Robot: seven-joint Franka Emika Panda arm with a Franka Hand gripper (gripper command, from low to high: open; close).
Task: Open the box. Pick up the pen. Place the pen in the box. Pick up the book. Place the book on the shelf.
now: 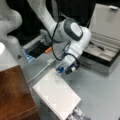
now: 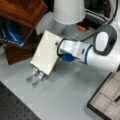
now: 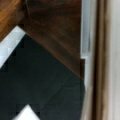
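Lying flat above the grey tabletop (image 1: 100, 95), the large white rectangular notebook with a plain matte cover (image 1: 57, 97) shows its spiral binding along one long edge in a front view, and in both front views one end of it rests on a silver metal rack (image 2: 35, 76) that sticks out from beneath it. Against the notebook's opposite edge sits the white arm's gripper (image 2: 59, 51), its blue-marked end right at the cover; the fingers are hidden behind the book's edge and the wrist housing, so whether they are spread or pinching the book I cannot tell. Just beside the notebook stands the dark reddish-brown polished wooden shelf with a flat top and square corner (image 1: 13, 95), its grain glossy and streaked; the wrist view shows the same wood (image 3: 55, 35) close up above a dark surface, with a pale vertical edge along the right. Toward a front view's top right, the large rectangular case with silver-grey metal sides (image 1: 103, 56) stands with its lid raised, beige compartmented lining exposed, and the slim black pen (image 1: 98, 46) lies in it. Near the arm's base sits a small orange object (image 1: 48, 50).
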